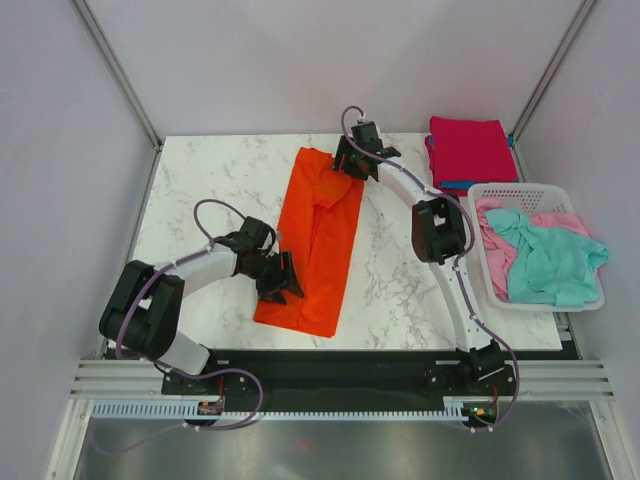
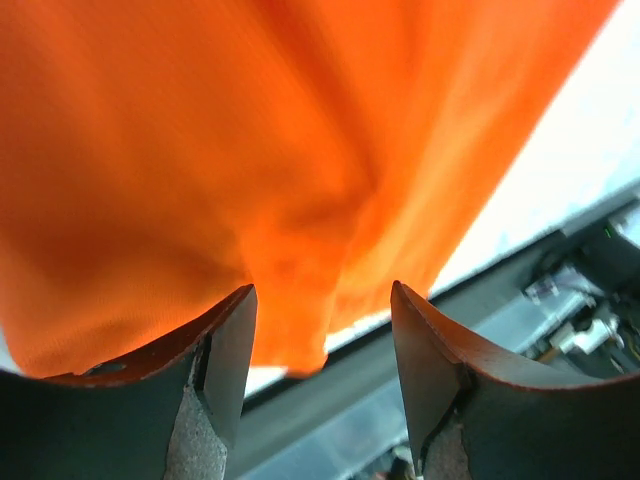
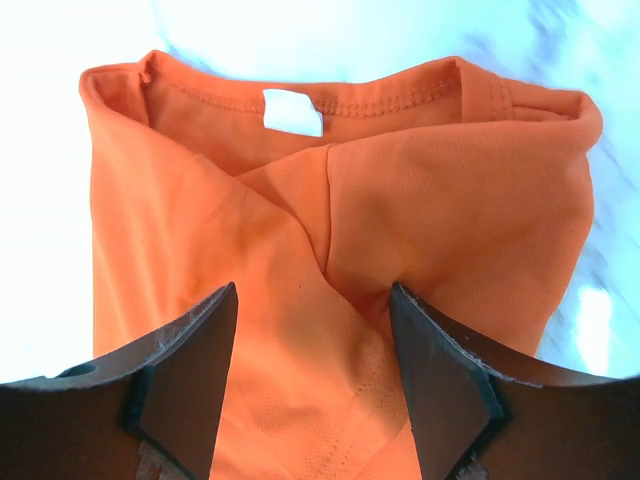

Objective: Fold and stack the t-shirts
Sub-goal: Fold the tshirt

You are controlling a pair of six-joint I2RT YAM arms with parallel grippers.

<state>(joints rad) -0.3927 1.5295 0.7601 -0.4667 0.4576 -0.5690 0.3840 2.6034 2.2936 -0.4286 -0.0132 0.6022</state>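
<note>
The orange-red t-shirt [image 1: 318, 235] lies on the marble table as a long strip folded lengthwise, collar end at the far side. My left gripper [image 1: 284, 281] is at the strip's near left edge. In the left wrist view it [image 2: 322, 290] is open, with a hanging fold of the orange cloth [image 2: 290, 330] between the jaws. My right gripper [image 1: 346, 166] is over the collar end. In the right wrist view it [image 3: 312, 288] is open above the folded-in sleeves, with the collar and its white label [image 3: 292, 110] beyond. A folded magenta t-shirt [image 1: 468, 148] lies on a blue one [image 1: 452, 186] at the far right.
A white slotted basket [image 1: 520, 192] stands at the right edge and holds a teal t-shirt [image 1: 548, 262] and a pink one [image 1: 560, 221]. The table's near edge and the black base rail [image 2: 560, 250] lie just to the near side of the left gripper.
</note>
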